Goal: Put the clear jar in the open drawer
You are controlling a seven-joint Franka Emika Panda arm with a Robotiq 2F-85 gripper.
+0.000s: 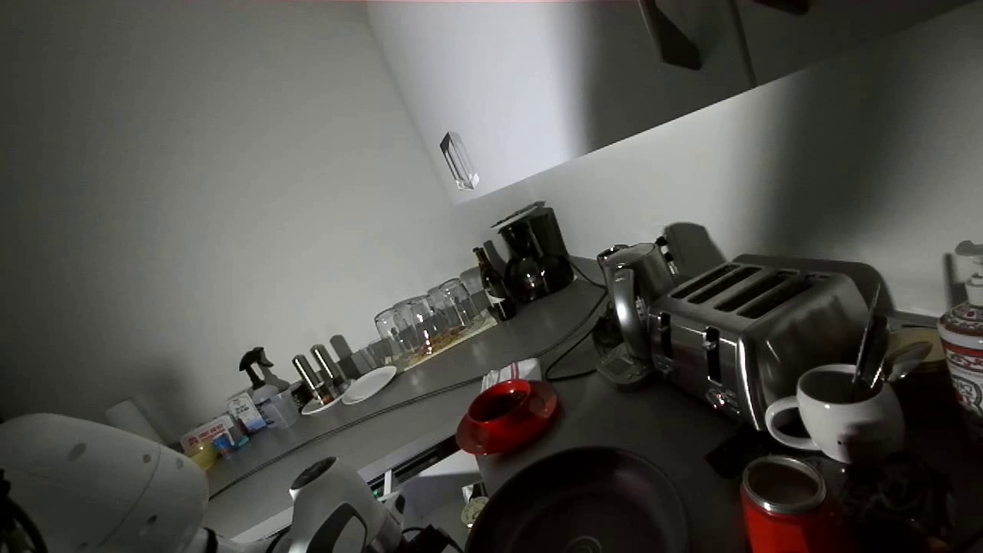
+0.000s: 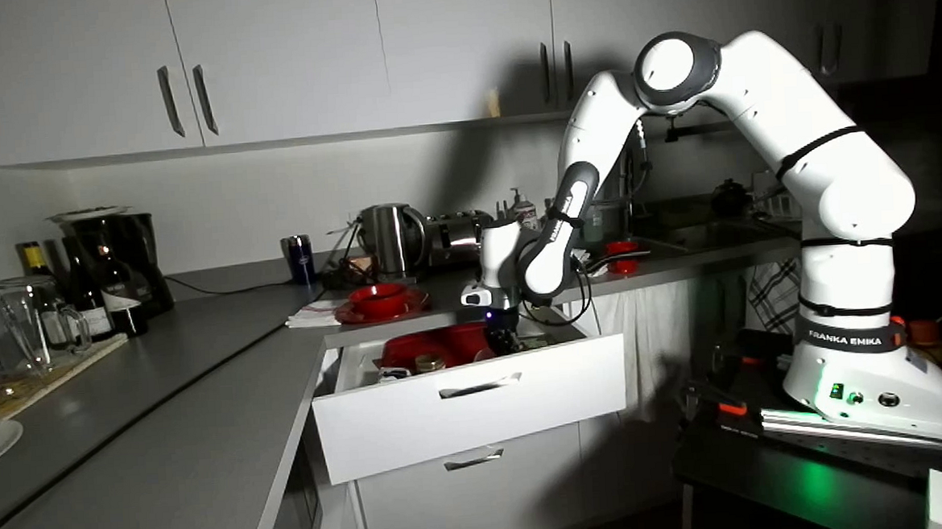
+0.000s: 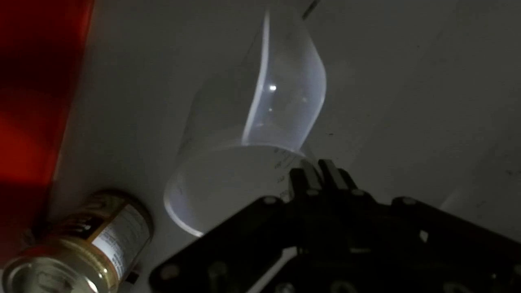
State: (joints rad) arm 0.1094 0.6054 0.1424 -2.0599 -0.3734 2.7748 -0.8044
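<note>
The clear jar (image 3: 232,179) is see-through with a pale round rim, printed marks and a curved handle; it fills the middle of the wrist view. My gripper (image 3: 319,162) is shut with the jar's thin wall at the rim between its fingertips. In an exterior view the gripper (image 2: 504,339) points down inside the open drawer (image 2: 470,401), behind its pale front. The drawer also shows in an exterior view (image 1: 438,491). The jar is hard to make out in both exterior views. I cannot tell whether it touches the drawer floor.
A red tray (image 2: 447,345) and a labelled jar (image 2: 429,363) lie in the drawer; both show in the wrist view, the tray (image 3: 36,101) and the labelled jar (image 3: 101,236) at left. A red cup on a saucer (image 2: 380,301) and a dark pan (image 1: 584,499) stand on the counter.
</note>
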